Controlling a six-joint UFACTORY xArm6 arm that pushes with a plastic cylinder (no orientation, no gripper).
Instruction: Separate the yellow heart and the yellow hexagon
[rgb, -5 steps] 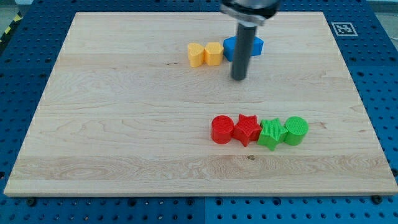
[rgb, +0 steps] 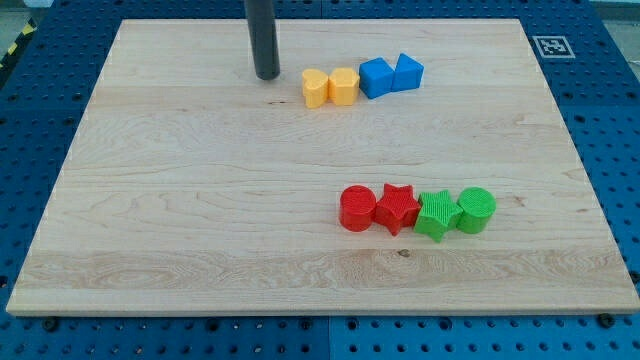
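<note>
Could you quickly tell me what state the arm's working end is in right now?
No claw: my tip touches nothing, at the view's left of the yellow heart.

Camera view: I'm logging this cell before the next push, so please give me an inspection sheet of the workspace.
Surface: wooden board, flat.
Job's things: yellow heart and yellow hexagon touching, side by side near the view's top.
Clutter: two blue blocks right of the hexagon; red cylinder, red star, green star, green cylinder in a row lower down.
Grippers: none; my tip rests left of the heart, apart from it.
Cables: nothing seen.
Surroundings: blue pegboard; marker tag.
</note>
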